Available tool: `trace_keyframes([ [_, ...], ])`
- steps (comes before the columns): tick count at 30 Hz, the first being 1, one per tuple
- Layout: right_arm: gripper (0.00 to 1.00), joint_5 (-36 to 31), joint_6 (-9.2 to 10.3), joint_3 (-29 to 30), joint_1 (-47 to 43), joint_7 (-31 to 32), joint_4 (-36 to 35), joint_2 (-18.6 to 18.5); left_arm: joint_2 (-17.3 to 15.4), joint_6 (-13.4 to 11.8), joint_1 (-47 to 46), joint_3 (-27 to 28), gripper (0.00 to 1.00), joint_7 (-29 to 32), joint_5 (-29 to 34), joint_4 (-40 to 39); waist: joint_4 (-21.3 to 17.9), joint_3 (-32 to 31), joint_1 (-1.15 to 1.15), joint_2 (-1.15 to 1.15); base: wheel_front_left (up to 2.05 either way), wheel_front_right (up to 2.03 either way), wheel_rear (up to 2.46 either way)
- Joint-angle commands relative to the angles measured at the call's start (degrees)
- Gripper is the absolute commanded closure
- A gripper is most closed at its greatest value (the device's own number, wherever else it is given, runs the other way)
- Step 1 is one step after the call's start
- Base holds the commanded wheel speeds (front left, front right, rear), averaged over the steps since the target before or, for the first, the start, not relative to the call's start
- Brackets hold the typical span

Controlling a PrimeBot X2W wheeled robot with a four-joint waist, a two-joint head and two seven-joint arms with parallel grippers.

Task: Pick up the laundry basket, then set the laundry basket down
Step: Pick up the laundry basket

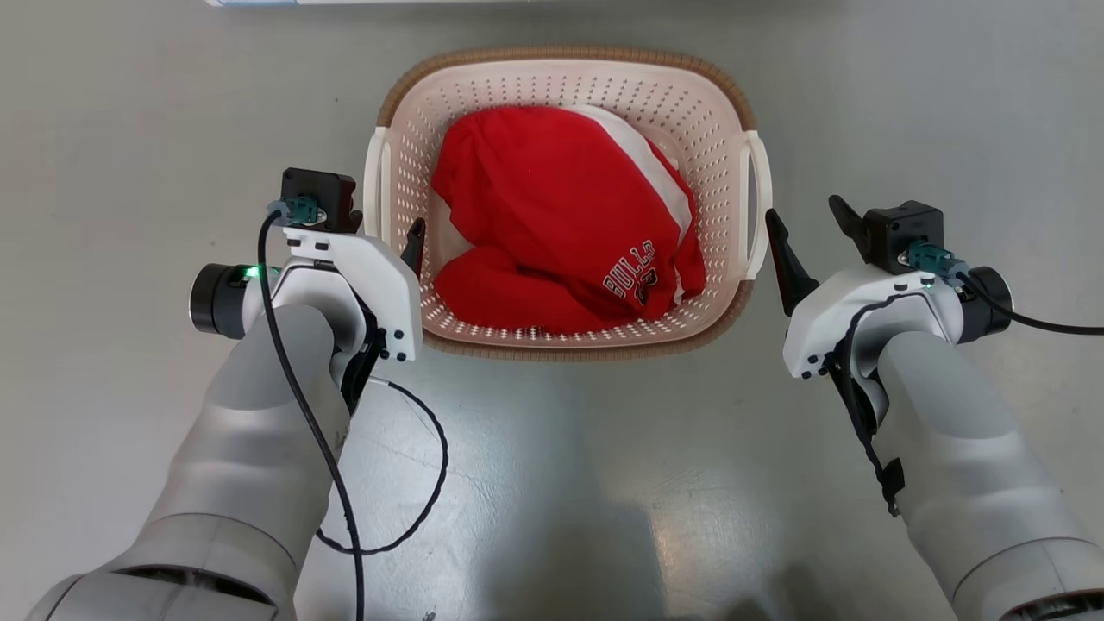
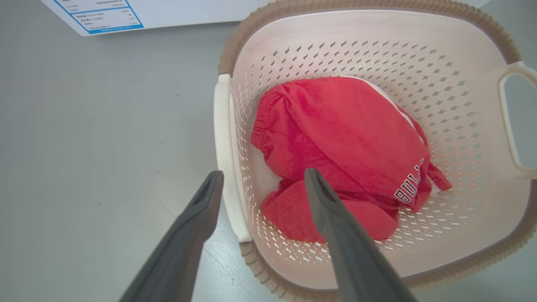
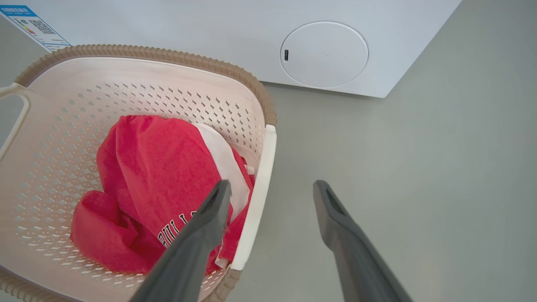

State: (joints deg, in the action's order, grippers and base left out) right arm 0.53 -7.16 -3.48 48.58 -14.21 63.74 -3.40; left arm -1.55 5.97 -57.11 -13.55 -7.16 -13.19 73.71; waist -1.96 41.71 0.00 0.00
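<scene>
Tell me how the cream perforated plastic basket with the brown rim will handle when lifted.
Probably stiff: the cream perforated plastic basket has moulded walls and a thick brown rim. Likely light, holding one crumpled red garment. It may tilt if the left gripper and right gripper, both open astride its white handles, lift unevenly.

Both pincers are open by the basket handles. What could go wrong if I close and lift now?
The right pincer looks offset outward from its handle in the head view; closing could miss it.
The left pincer has its inner finger near the red garment; it might pinch cloth.
A one-sided grip would likely tilt the laundry basket.
</scene>
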Motion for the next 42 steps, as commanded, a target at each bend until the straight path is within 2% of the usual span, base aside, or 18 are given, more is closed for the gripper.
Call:
trace_keyframes([
  [1, 0.00, -0.32, -0.33, -0.62, -0.09, -0.79, -0.70, 0.52, -1.33, -0.80, -0.98, 0.53, 0.00, -0.59, -0.26, -0.48, -0.01, 0.49, 0.00, 0.00, 0.00, 0.00, 0.00],
  [26, 0.00, 0.59, -0.33, -1.61, 2.96, -0.79, -1.76, 0.52, -1.93, -2.79, -7.59, -2.71, 0.00, -0.93, -0.21, 0.12, 1.11, 9.95, 0.00, 0.00, 0.00, 0.00, 0.00],
  [42, 0.00, 1.95, -0.33, -2.43, 5.71, -0.79, 0.36, 0.52, -1.52, -2.84, -9.35, -5.21, 0.00, 0.06, -0.52, 0.20, 1.90, 11.29, 0.00, 0.00, 0.00, 0.00, 0.00],
])
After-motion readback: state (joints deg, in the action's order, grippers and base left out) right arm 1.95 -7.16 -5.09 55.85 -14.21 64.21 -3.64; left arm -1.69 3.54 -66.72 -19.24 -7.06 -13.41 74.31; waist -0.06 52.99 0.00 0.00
